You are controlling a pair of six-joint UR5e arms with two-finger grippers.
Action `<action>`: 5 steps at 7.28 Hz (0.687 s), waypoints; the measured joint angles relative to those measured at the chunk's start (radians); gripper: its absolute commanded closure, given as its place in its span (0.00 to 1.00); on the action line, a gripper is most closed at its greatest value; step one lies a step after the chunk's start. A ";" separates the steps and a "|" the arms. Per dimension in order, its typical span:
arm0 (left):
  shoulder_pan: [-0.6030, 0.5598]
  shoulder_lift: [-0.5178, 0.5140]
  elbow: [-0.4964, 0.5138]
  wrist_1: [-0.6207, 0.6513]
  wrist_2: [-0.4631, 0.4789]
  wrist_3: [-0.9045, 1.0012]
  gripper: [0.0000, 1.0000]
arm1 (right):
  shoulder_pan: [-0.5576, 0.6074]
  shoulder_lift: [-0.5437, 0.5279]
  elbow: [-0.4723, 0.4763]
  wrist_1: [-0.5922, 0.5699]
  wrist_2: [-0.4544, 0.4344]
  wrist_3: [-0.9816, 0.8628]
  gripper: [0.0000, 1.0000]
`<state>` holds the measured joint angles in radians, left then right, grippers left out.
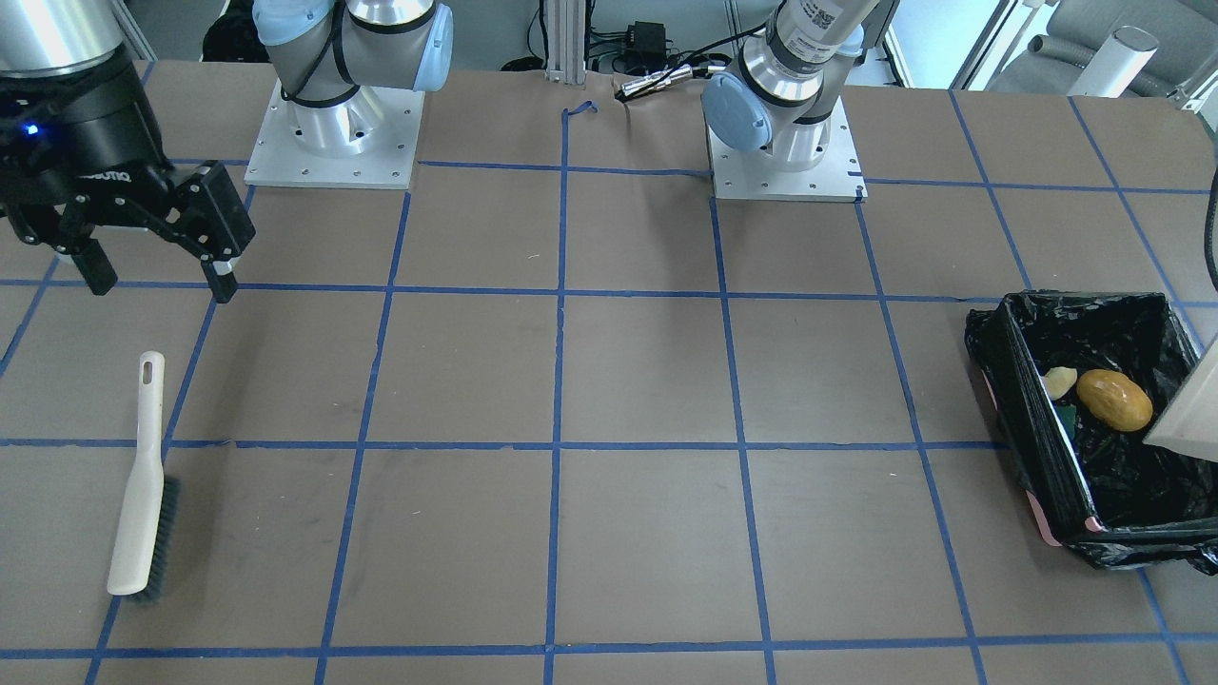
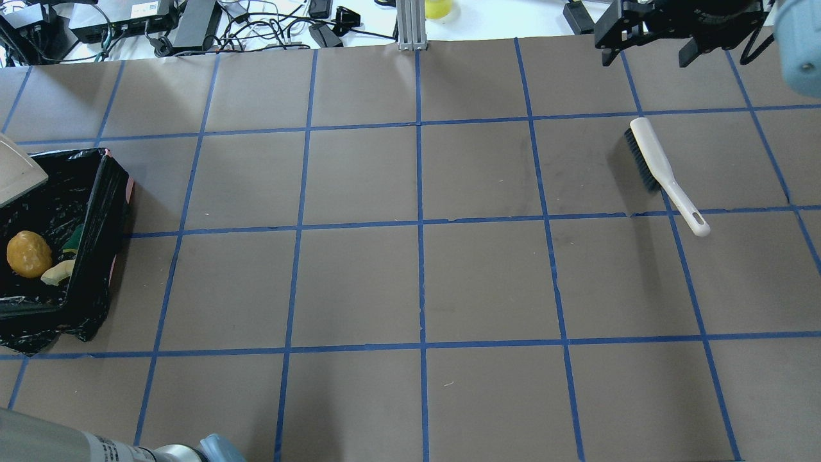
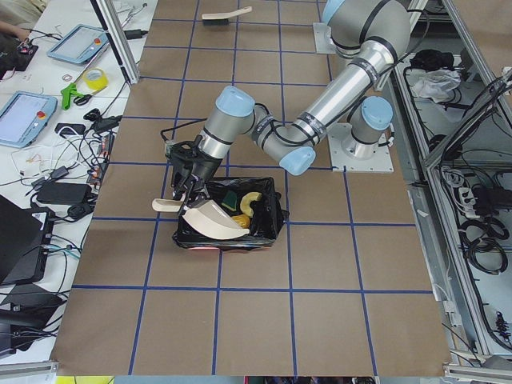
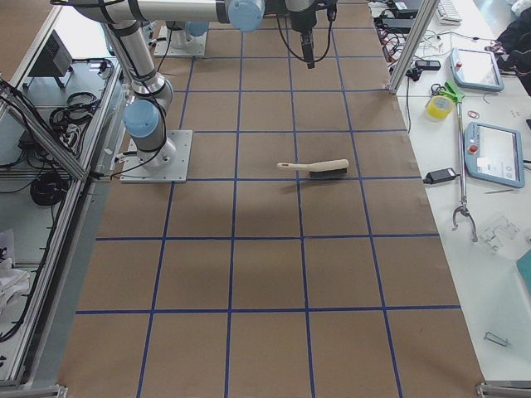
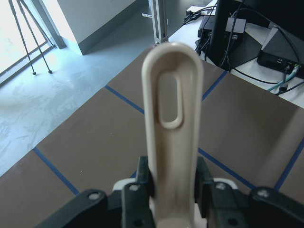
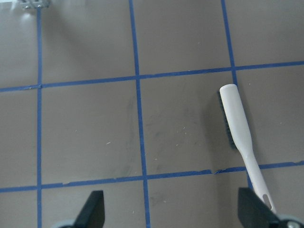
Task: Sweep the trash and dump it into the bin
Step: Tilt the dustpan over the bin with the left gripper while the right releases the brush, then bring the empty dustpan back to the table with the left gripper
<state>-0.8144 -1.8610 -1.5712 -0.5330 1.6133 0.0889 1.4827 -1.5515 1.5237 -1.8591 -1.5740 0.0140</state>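
The bin [image 1: 1011, 381] sits at the right edge of the front view. Inside it lie the brown lump [image 1: 1114, 400] and the curved tan piece [image 1: 1059, 381]. The left gripper [image 5: 173, 178] is squeezed tight on the handle of the beige dustpan [image 3: 212, 220], which tips over the bin. The right gripper [image 1: 162, 276], at the upper left, hangs with its fingers wide apart, near the brush [image 1: 143, 476] lying flat on the table [image 1: 647, 381].
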 measured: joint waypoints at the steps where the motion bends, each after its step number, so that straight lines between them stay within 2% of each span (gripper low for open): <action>1: -0.015 0.031 0.022 -0.106 0.012 -0.019 1.00 | 0.007 0.020 -0.020 0.002 -0.020 0.030 0.00; 3: -0.062 0.084 0.036 -0.275 0.038 -0.124 1.00 | 0.056 0.028 -0.024 0.035 -0.016 0.064 0.00; 5: -0.146 0.113 0.034 -0.422 0.045 -0.329 1.00 | 0.085 0.027 -0.022 0.089 -0.010 0.075 0.00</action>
<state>-0.9602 -1.7482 -1.5377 -0.9549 1.6582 -0.2397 1.5677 -1.5247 1.5013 -1.7698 -1.5836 0.0893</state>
